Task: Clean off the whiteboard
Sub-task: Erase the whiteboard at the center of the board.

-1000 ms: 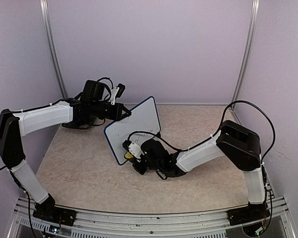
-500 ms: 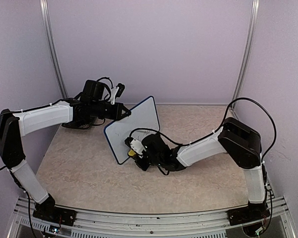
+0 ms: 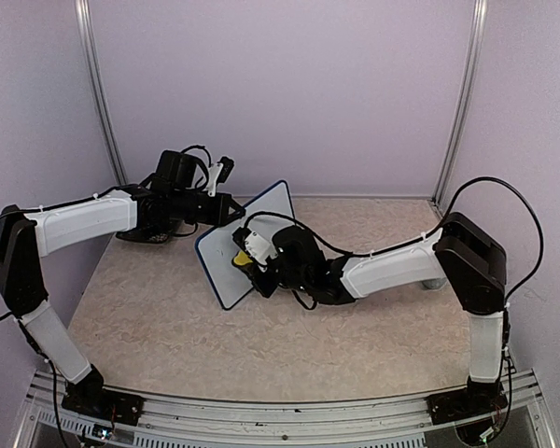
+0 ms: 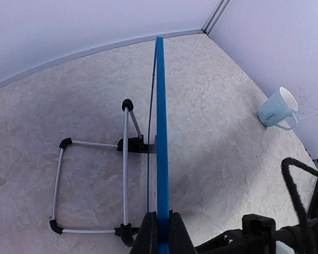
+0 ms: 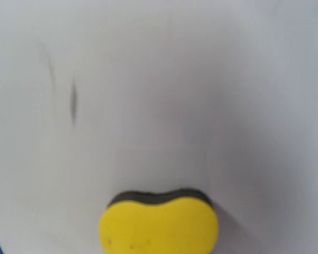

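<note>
The left gripper (image 4: pixel 159 233) has its jaws pressed together on the thin blue frame of the whiteboard (image 4: pixel 159 95), pinching its upper edge and steadying it. The board stands tilted near the middle of the table (image 3: pixel 159 317), propped on a wire stand (image 4: pixel 124 159) that shows behind it in the left wrist view. A pale blue mug (image 4: pixel 278 108) sits well apart, off toward the wall.

The right gripper (image 3: pixel 252 261) is closed on a yellow sponge (image 5: pixel 159 227), whose dark underside is pressed flat against the white face. Its fingers lie outside the right wrist view, but the sponge sits just where they meet.

Most of the face visible around the sponge looks clean, with only a soft grey haze. What remains lies up and to the left of the sponge: one short dark stroke (image 5: pixel 72 103) and a fainter smear (image 5: pixel 46 66) beside it. From above, the face is too small to judge for other marks. The job looks largely done; those leftovers need a pass, and parts of the board hidden by the arm may too.
</note>
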Motion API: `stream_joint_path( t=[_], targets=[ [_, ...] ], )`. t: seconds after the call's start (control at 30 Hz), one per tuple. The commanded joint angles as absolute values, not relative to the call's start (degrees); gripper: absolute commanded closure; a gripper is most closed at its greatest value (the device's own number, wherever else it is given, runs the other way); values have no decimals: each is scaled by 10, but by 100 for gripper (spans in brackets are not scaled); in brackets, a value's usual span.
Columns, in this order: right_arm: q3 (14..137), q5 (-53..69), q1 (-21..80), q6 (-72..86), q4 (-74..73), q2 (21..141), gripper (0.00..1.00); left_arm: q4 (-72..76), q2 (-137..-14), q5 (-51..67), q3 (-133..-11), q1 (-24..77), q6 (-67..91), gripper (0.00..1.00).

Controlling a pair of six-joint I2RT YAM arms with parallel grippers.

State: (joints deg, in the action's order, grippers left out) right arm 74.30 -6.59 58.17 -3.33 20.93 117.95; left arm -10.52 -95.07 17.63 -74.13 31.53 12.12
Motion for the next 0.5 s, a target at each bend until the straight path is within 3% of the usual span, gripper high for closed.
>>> stream_joint_path(
  t=[0.0, 0.47],
  targets=[
    [730, -42, 582, -33, 277, 1133, 100, -175, -972, 228, -732, 332, 151, 100],
    [696, -42, 584, 15, 256, 1198, 100, -176, -970, 227, -732, 330, 150, 100]
  ],
)
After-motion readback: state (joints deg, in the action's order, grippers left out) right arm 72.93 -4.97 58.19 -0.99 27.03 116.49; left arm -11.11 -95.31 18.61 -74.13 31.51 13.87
